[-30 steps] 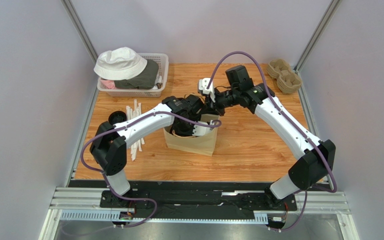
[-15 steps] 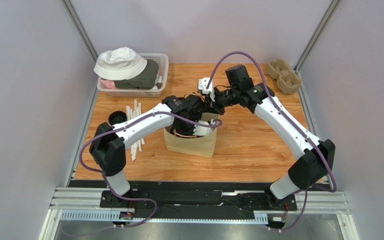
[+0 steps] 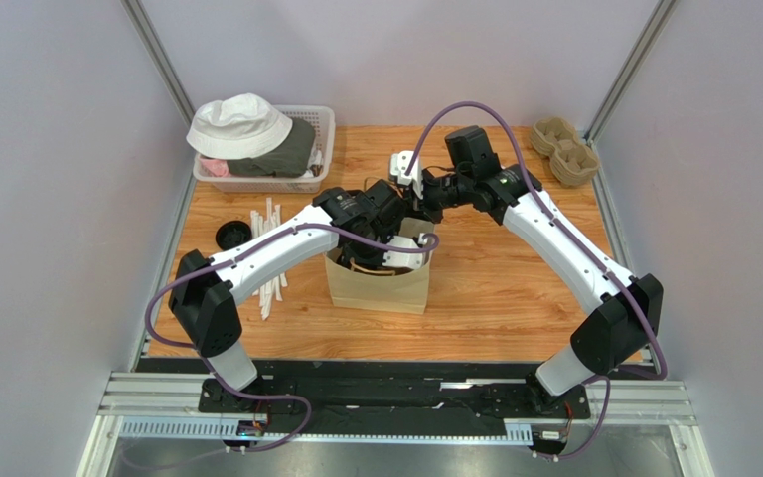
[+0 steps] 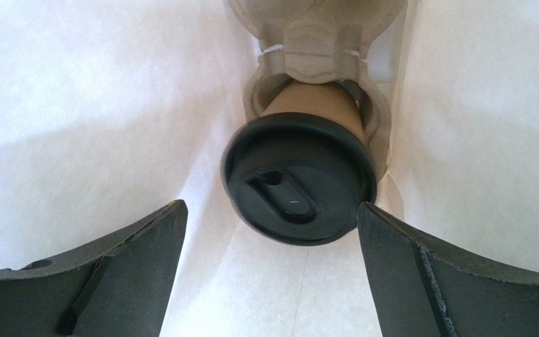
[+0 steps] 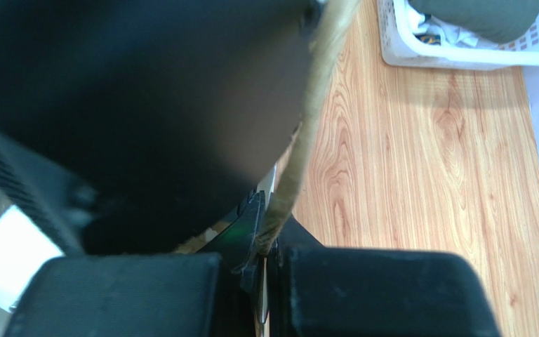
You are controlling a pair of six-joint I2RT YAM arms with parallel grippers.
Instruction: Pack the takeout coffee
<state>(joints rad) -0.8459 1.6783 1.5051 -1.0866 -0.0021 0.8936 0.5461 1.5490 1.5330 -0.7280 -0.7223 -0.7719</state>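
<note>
The takeout coffee, a tan paper cup (image 4: pixel 318 102) with a black lid (image 4: pixel 300 179), sits in a pulp cup tray (image 4: pixel 314 28) inside the brown paper bag (image 3: pixel 381 288). My left gripper (image 4: pixel 271 205) is open inside the bag, with one finger on each side of the lid and not touching it. In the top view its fingers are hidden in the bag's mouth. My right gripper (image 5: pixel 269 256) is shut on the bag's tan paper handle. It holds the handle at the bag's back side (image 3: pixel 415 199).
A white basket (image 3: pixel 321 124) with a white hat (image 3: pixel 238 124) stands at the back left. White sticks (image 3: pixel 271 253) and a loose black disc (image 3: pixel 231 236) lie left of the bag. Stacked pulp trays (image 3: pixel 564 149) sit at the back right corner.
My left arm has risen slightly. My right gripper has shifted a little back and left, still holding the bag's handle.
</note>
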